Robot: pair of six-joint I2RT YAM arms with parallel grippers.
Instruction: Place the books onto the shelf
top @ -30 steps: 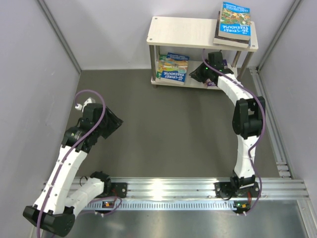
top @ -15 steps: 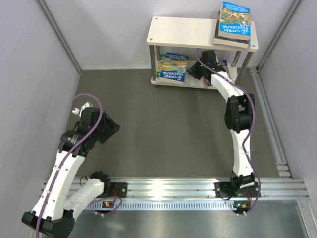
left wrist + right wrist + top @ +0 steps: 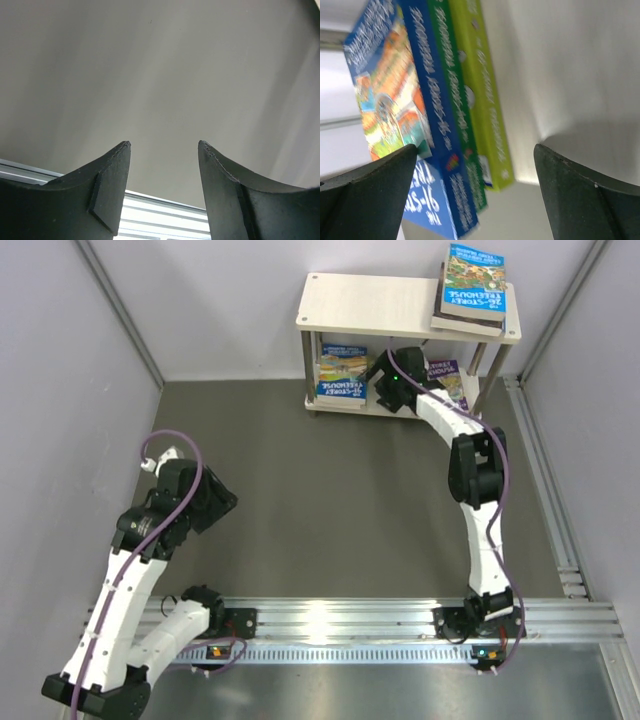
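Obs: right gripper (image 3: 475, 147) has slid left along the lower tier of the shelf (image 3: 560, 70) and sprung its jaws wide, holding nothing, with the books (image 3: 445, 110) stacked just ahead-left of it, so release looks done; left gripper (image 3: 164, 145) half-spread, empty, over the counter (image 3: 150, 60).

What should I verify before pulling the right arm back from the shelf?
1. Right gripper open and empty: jaws wide apart, nothing gripped. Ok.
2. Fingers clear of the lower-tier books: one sits close to the blue cover, and contact isn't visible. Cannot tell.
3. Lower-tier books settled: blue, green and lime spines lie together, but their support is hidden. Cannot tell.
4. Top-tier stack fully on the shelf: it juts past the board's far edge. Not ok.
5. Left gripper free for the next pick: open and holding nothing. Ok.
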